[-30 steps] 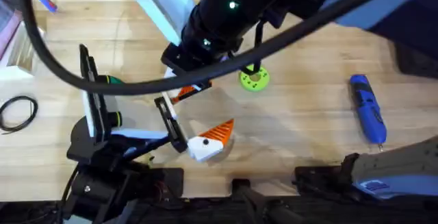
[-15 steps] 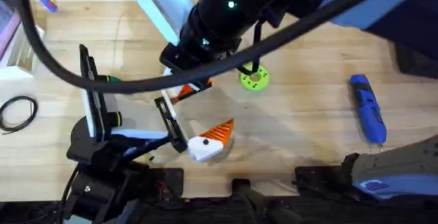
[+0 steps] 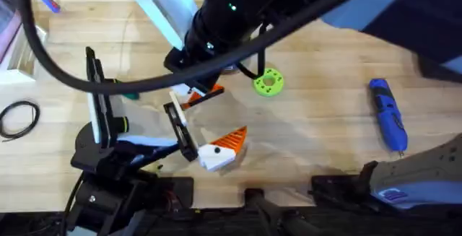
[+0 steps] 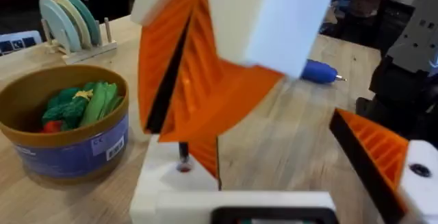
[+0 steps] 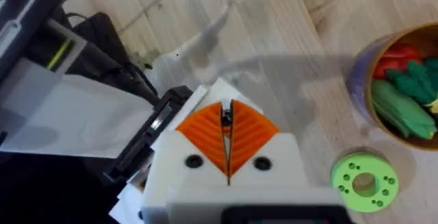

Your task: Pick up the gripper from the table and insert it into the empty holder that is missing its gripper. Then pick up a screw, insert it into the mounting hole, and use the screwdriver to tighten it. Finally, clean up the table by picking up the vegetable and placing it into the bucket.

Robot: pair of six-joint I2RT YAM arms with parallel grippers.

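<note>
At 6 o'clock over the bench (image 3: 317,135), the left arm's own finger sits w/ its white block touching the low end of the holder (image 3: 180,131), prob. because that's the mount spot. Its long axis runs 7-to-1 and the orange finger points to 1. Your right end effector (image 5: 226,111) hovers at 11 o'clock from it, over the holder, pads closed on a screw, likely lining up on the joint. The screwdriver (image 3: 388,113) waits at 3 o'clock, well apart.
</note>
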